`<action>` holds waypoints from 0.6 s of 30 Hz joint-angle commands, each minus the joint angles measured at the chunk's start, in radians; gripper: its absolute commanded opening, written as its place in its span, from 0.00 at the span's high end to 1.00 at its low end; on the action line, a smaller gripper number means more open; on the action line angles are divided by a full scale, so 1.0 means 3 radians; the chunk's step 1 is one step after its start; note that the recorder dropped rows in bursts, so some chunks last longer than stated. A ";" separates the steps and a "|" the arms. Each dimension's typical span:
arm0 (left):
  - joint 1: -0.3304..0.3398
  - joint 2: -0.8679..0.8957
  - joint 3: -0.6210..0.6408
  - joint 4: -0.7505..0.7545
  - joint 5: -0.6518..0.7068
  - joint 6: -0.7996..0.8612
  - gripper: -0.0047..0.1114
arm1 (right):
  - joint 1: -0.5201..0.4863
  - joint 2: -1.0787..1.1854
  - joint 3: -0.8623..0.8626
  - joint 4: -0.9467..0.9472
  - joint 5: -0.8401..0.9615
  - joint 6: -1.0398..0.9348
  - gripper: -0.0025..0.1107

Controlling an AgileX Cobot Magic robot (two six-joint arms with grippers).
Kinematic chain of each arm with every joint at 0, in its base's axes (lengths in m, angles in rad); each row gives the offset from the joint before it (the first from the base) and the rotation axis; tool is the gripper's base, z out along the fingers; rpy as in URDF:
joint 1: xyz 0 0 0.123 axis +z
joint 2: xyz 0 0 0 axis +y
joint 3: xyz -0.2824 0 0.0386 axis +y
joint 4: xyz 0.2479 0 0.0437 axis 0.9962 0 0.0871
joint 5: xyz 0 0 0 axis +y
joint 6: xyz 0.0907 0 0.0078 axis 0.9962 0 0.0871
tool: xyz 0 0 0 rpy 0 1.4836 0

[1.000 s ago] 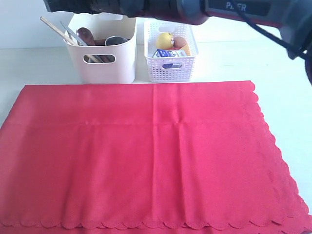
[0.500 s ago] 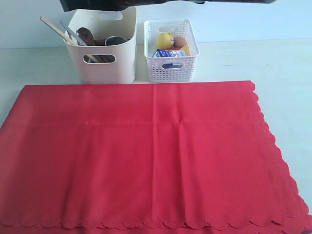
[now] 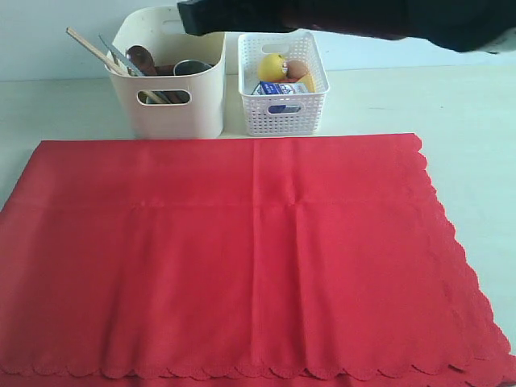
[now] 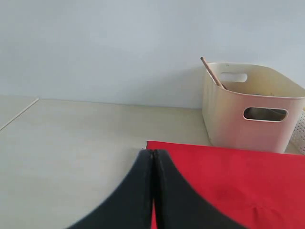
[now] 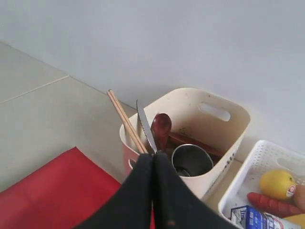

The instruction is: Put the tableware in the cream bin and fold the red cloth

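Exterior view: a large red cloth [image 3: 242, 258] with scalloped edges lies spread flat and unfolded over a pale table [image 3: 476, 105], faint creases crossing its middle. Just past its far edge stands the cream bin [image 3: 173, 113], holding two wooden chopsticks [image 3: 93, 48], a grey metal knife [image 3: 117, 55], a dark wooden spoon [image 3: 141, 58] and a steel cup [image 3: 192, 68]; the chopsticks and knife lean out over the bin's left rim. Just beside the bin, on its right, is a white lattice basket [image 3: 282, 113] with a lemon [image 3: 272, 64], an egg [image 3: 297, 68] and a milk carton [image 3: 278, 89]. A dark arm [image 3: 339, 16], blurred, stretches in from the right along the top edge, its end above the bin's back rim. Left wrist view: the left gripper [image 4: 152, 151] is clenched, its two black fingers pressed flat together with nothing between them, hovering low over the far left corner of the red cloth, with the cream bin off to one side against a plain wall [image 4: 119, 43]. Right wrist view: the right gripper [image 5: 152, 155] is likewise clenched and empty, fingers pressed together, held high and looking steeply down at the cream bin's near rim, with the utensils and cup visible inside.
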 commanded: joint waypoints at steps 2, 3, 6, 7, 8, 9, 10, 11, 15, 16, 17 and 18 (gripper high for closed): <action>0.0008 -0.0023 -0.0002 -0.0008 -0.0019 0.0009 0.95 | -0.0024 -0.0508 0.0557 -0.0002 -0.0159 -0.0034 0.98; 0.0008 -0.0023 -0.0002 -0.0008 -0.0019 0.0009 0.95 | -0.0024 -0.0588 0.0650 -0.0002 -0.0195 -0.0034 0.98; 0.0008 -0.0023 -0.0002 -0.0008 -0.0019 0.0009 0.95 | -0.0024 -0.0961 0.1038 0.0006 -0.0347 -0.0034 0.98; 0.0008 -0.0023 -0.0002 -0.0008 -0.0031 0.0009 0.95 | -0.0024 -0.1035 0.1110 0.0026 -0.0341 -0.0034 0.98; 0.0008 -0.0023 -0.0002 -0.0008 -0.0123 0.0009 0.95 | -0.0024 -0.1161 0.1266 0.0109 -0.0341 -0.0034 0.98; 0.0008 -0.0023 -0.0002 -0.0010 -0.0191 -0.0004 0.95 | -0.0024 -0.1227 0.1347 0.0157 -0.0341 -0.0034 0.98; 0.0008 -0.0023 -0.0002 -0.0065 -0.0369 -0.0121 0.95 | -0.0024 -0.1340 0.1510 0.0164 -0.0384 -0.0034 0.98; 0.0008 -0.0023 -0.0002 -0.0162 -0.0569 -0.0474 0.95 | -0.0024 -0.1436 0.1655 0.0164 -0.0441 -0.0034 0.98; 0.0008 -0.0023 -0.0002 -0.0188 -0.1034 -0.1142 0.95 | -0.0024 -0.1672 0.2182 0.0267 -0.0736 -0.0034 0.98; 0.0008 -0.0023 -0.0002 -0.0188 -0.1139 -0.1153 0.95 | -0.0024 -0.1703 0.2275 0.0283 -0.0805 -0.0034 0.98; 0.0008 -0.0023 -0.0002 -0.0188 -0.1213 -0.1376 0.95 | -0.0024 -0.1743 0.2385 0.0297 -0.0950 -0.0034 0.98; 0.0008 -0.0023 -0.0002 -0.0188 -0.1222 -0.1474 0.95 | -0.0024 -0.1758 0.2430 0.0297 -0.0989 -0.0034 0.98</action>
